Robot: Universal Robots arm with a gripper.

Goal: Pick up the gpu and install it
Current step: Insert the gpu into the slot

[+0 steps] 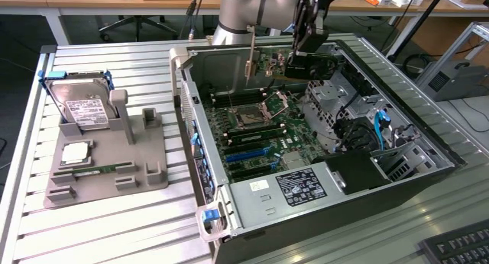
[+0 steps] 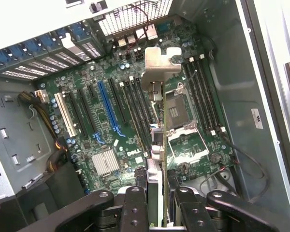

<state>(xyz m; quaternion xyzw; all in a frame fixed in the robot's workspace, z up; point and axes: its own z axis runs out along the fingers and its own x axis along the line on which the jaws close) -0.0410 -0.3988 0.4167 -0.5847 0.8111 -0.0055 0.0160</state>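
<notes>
Gripper (image 2: 158,205) holds gpu (image 2: 156,72) edge-on over motherboard (image 2: 89,79); exterior view shows hard drive (image 1: 82,106)

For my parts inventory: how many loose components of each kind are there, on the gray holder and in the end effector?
Hard drive: 1
Processor: 1
Memory stick: 1
GPU, held in the end effector: 1
Total: 4

A: Arm (image 1: 246,12) is reading as silver-grey tubing with a rounded joint housing, agree?
B: Yep. End effector (image 2: 158,195) is looking all black, its linkage bars carrying round pivot screws. Fingers (image 2: 135,205) are showing small holes down their faces.
</notes>
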